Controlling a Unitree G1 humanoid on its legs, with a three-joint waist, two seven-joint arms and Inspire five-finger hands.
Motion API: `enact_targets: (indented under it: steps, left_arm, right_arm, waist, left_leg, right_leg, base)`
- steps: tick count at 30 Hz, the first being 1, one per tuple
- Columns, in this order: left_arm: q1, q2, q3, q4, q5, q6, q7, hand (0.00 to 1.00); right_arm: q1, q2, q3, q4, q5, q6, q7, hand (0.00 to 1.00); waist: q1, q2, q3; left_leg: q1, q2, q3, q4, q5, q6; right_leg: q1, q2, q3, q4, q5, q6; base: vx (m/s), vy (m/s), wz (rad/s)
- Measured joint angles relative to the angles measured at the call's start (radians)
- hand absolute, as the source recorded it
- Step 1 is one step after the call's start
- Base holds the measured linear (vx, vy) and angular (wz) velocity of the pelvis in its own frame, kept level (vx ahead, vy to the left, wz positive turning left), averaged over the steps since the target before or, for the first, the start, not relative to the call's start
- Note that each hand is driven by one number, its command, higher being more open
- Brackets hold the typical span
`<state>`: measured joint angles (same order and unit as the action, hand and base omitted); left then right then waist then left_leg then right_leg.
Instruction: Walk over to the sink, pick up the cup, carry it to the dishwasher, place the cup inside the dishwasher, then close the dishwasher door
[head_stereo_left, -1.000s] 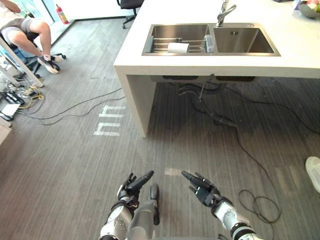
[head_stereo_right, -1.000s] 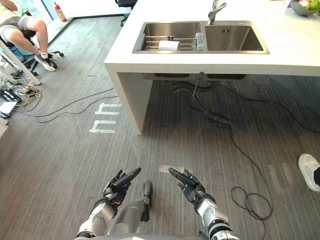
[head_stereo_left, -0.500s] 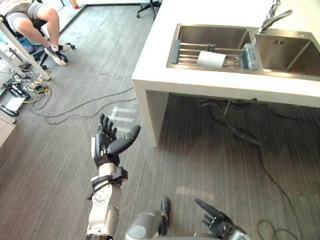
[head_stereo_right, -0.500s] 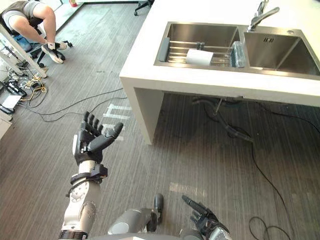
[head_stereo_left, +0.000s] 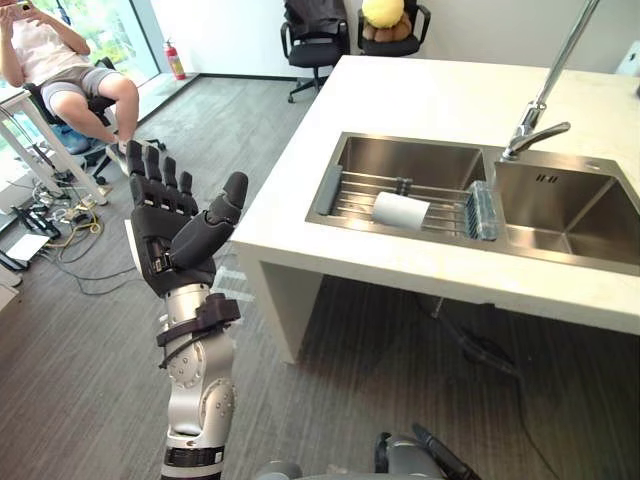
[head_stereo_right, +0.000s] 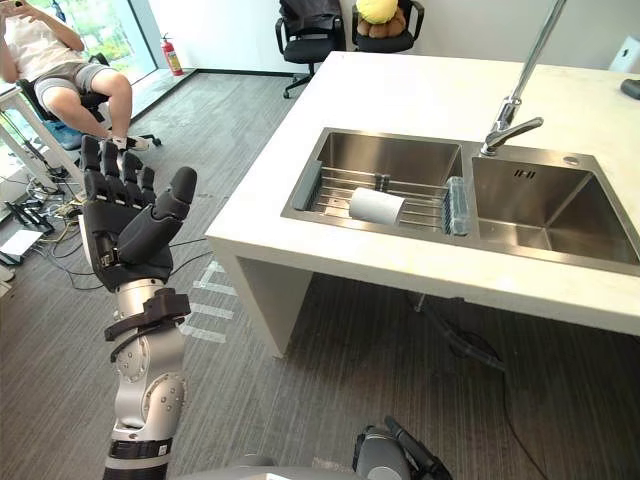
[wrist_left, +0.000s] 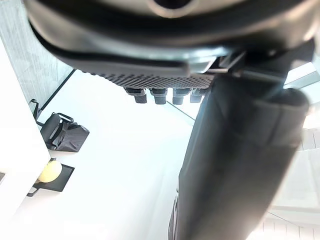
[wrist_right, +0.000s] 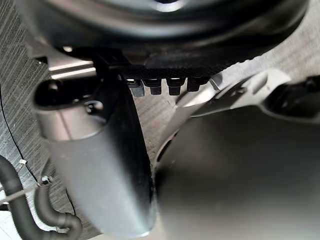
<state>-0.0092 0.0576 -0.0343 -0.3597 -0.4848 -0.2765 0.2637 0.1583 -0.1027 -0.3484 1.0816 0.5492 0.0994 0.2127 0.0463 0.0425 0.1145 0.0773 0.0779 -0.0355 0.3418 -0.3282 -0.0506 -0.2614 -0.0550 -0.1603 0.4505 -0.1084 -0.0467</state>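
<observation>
I found the cup (head_stereo_left: 401, 210) lying on its side on the wire rack (head_stereo_left: 355, 195) in the left basin of the sink (head_stereo_left: 420, 160), untouched. The faucet (head_stereo_left: 520, 145) stood at 2 o'clock from it, on the white surface (head_stereo_left: 420, 95). The left robot hand (head_stereo_left: 175, 230) was raised at 9 o'clock from the cup, well apart, fingers straight and spread, holding nothing. The right robot hand (head_stereo_right: 408, 447) hung low at 6 o'clock, fingers relaxed and empty. I judged the approach still under way. Pick-up, carry, placement and door closing all remained.
</observation>
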Motion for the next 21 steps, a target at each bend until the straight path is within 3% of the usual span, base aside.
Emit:
enact_targets:
  steps: [6,9,11,14,16,17,18,19,21]
  left_arm:
    - [-0.012,0.001,-0.064,-0.001,0.014,0.024,-0.001,1.00]
    - [-0.013,0.001,-0.077,-0.001,0.013,0.024,-0.015,1.00]
    - [-0.012,-0.003,-0.095,-0.007,0.013,0.032,-0.057,1.00]
    - [-0.004,-0.001,-0.121,-0.088,0.012,0.056,-0.107,1.00]
    - [-0.003,0.005,-0.126,-0.150,0.006,0.064,-0.130,1.00]
    - [-0.002,0.003,-0.126,-0.188,-0.015,0.065,-0.144,1.00]
    - [0.000,0.005,-0.123,-0.206,-0.034,0.064,-0.157,1.00]
    - [-0.001,0.010,-0.112,-0.223,-0.060,0.073,-0.162,1.00]
    - [-0.009,0.026,-0.097,-0.228,-0.097,0.102,-0.166,1.00]
  right_arm:
    - [0.010,0.003,0.002,-0.009,-0.032,-0.001,0.014,1.00]
    - [0.019,-0.003,0.002,-0.008,-0.032,0.025,0.020,1.00]
    - [0.042,-0.001,0.002,-0.012,-0.042,0.043,0.026,1.00]
    - [0.060,0.000,0.007,-0.019,-0.073,0.063,0.027,1.00]
    - [0.056,-0.016,0.033,-0.020,-0.078,0.071,0.030,1.00]
    - [0.057,-0.034,0.045,-0.027,-0.079,0.080,0.027,1.00]
    - [0.055,-0.041,0.044,-0.029,-0.079,0.084,0.021,1.00]
    - [0.051,-0.041,0.045,-0.030,-0.076,0.085,0.015,1.00]
    - [0.050,-0.026,0.046,-0.031,-0.071,0.083,0.000,1.00]
  waist:
    - [0.001,-0.005,-0.028]
    - [0.005,-0.005,-0.032]
    - [0.012,-0.008,-0.031]
    - [0.035,-0.026,-0.019]
    - [0.039,-0.018,-0.023]
    - [0.048,0.004,-0.036]
    - [0.053,0.023,-0.047]
    - [0.052,0.034,-0.055]
    - [0.048,0.013,-0.069]
  left_leg:
    - [-0.011,0.031,0.004,0.019,0.018,-0.010]
    - [-0.119,0.049,0.019,0.229,0.037,-0.012]
    - [-0.162,0.066,0.029,0.341,0.043,-0.001]
    - [-0.211,0.034,0.076,0.285,0.004,0.024]
    - [-0.241,0.020,0.071,0.187,0.020,0.011]
    - [-0.244,0.035,0.064,0.100,0.066,0.002]
    - [-0.235,0.050,0.074,0.106,0.118,-0.009]
    - [-0.229,0.050,0.089,0.121,0.121,0.001]
    - [-0.225,0.034,0.125,0.123,0.106,0.010]
  right_leg:
    - [0.003,0.031,-0.007,-0.003,-0.041,-0.017]
    - [0.033,0.030,-0.039,-0.030,-0.042,-0.019]
    - [0.096,0.029,-0.068,-0.075,-0.047,-0.034]
    - [0.177,-0.002,-0.069,-0.120,-0.049,-0.038]
    - [0.192,-0.020,-0.060,-0.124,-0.053,-0.029]
    - [0.193,-0.010,-0.047,-0.115,-0.058,-0.001]
    - [0.197,0.001,-0.025,-0.105,-0.061,0.016]
    - [0.201,0.004,0.001,-0.098,-0.064,0.033]
    - [0.178,-0.016,0.039,-0.068,-0.069,0.050]
  base:
    - [0.08,-0.150,-0.03]
    - [0.03,-0.070,0.30]
    - [0.06,-0.025,0.53]
    - [0.06,0.053,0.32]
    - [0.04,0.165,-0.06]
    - [0.07,0.224,-0.40]
    - [0.14,0.301,-0.61]
    - [0.15,0.214,-0.58]
    - [0.16,0.217,-0.46]
